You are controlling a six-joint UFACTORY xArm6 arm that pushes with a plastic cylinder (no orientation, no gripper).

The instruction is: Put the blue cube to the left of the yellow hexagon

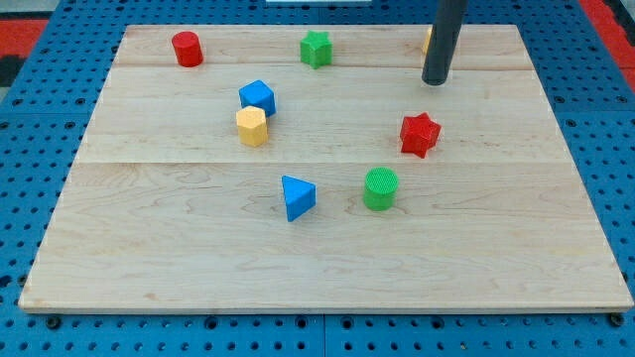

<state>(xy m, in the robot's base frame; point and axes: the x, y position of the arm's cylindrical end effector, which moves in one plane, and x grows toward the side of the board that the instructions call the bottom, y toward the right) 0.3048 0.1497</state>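
Note:
The blue cube [257, 97] sits on the wooden board at the upper left of centre. The yellow hexagon [252, 127] stands just below it, touching or nearly touching it. My tip [434, 81] is the lower end of the dark rod at the view's upper right, far to the right of both blocks and above the red star [420, 134]. A yellow block [427, 40] is mostly hidden behind the rod.
A red cylinder [187, 49] is at the top left and a green star [316, 48] at the top centre. A blue triangular block [297, 196] and a green cylinder [381, 188] lie near the middle. The board's edge [327, 309] runs along the bottom.

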